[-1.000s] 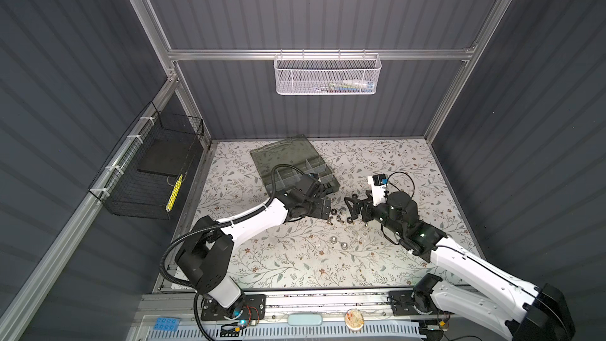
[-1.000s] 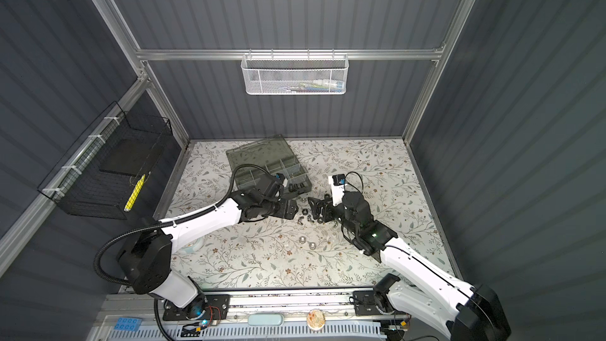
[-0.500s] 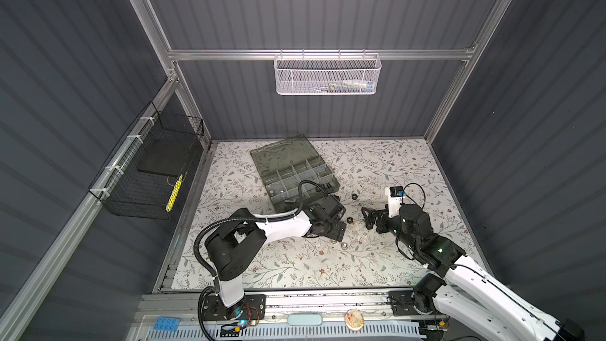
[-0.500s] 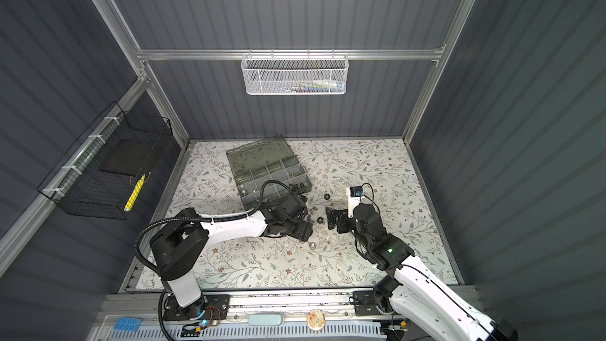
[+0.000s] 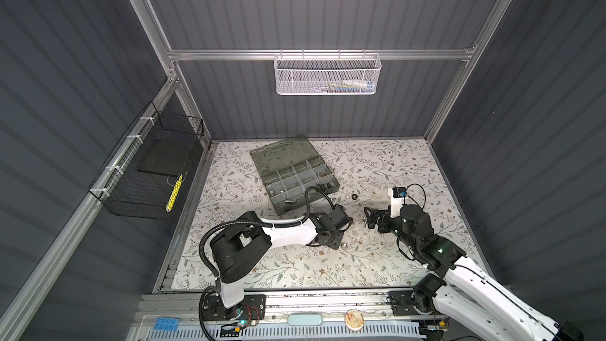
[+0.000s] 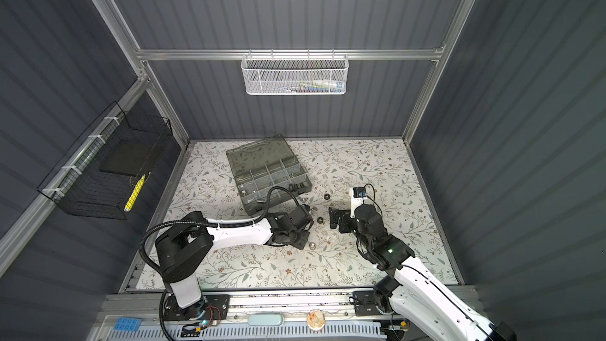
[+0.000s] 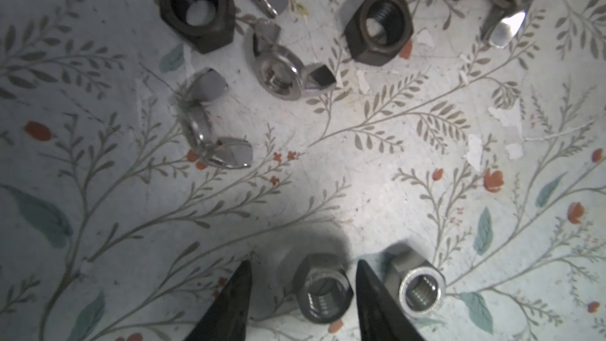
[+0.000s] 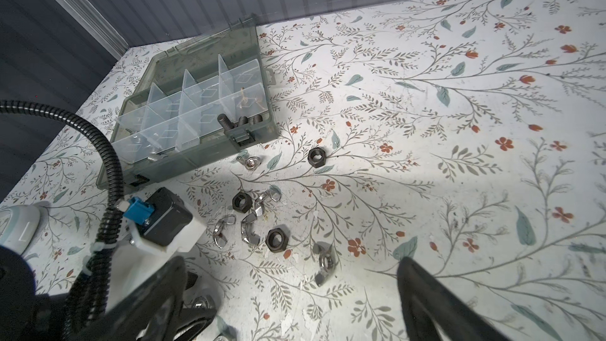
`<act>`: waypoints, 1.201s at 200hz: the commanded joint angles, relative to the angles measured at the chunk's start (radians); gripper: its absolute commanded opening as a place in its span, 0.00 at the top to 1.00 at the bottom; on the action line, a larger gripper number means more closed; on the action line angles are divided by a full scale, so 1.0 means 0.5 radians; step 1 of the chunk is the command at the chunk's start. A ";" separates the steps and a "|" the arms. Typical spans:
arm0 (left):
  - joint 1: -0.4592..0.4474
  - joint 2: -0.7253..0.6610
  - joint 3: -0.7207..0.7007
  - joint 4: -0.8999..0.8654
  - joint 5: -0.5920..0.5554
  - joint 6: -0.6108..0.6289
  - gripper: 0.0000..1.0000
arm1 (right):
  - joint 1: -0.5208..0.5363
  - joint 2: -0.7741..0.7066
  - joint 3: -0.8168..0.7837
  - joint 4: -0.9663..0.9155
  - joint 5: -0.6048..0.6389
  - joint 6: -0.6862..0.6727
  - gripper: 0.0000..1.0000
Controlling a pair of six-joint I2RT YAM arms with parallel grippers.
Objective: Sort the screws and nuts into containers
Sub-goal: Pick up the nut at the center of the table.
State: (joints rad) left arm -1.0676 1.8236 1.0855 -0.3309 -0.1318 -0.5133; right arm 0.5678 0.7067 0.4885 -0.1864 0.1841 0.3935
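Only the left wrist view shows the left claw (image 7: 303,262) part-spread astride a silver hex nut (image 7: 323,290) on the counter (image 7: 360,175), whereas the right wrist view shows the right claw (image 8: 291,259) wide-spread and black screws (image 8: 244,122) in the case (image 8: 210,155).

Left tool (image 6: 302,241) sits low by a silver nut (image 6: 311,245)

Nuts (image 8: 277,241) scattered, screws (image 8: 244,122) (black) in containers (image 8: 187,93)
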 commanded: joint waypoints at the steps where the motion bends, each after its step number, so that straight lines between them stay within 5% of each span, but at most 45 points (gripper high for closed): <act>1: -0.016 0.065 0.029 -0.147 -0.048 -0.005 0.51 | -0.012 -0.008 -0.029 0.039 0.016 0.017 0.01; 72: -0.055 0.041 0.050 -0.297 -0.092 0.000 0.54 | -0.021 -0.011 -0.047 0.068 0.009 0.018 0.01; 180: -0.051 0.043 0.094 -0.340 -0.179 0.065 0.75 | -0.025 0.036 -0.039 0.120 -0.035 0.029 0.01; 240: 0.163 -0.109 0.027 -0.266 0.039 0.091 0.78 | -0.027 0.093 0.014 0.172 -0.104 0.031 0.01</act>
State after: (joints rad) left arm -1.0431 1.8286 1.1187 -0.4549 -0.1711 -0.4828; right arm 0.5575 0.7521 0.4770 -0.1242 0.1520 0.4042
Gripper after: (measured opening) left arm 0.256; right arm 0.991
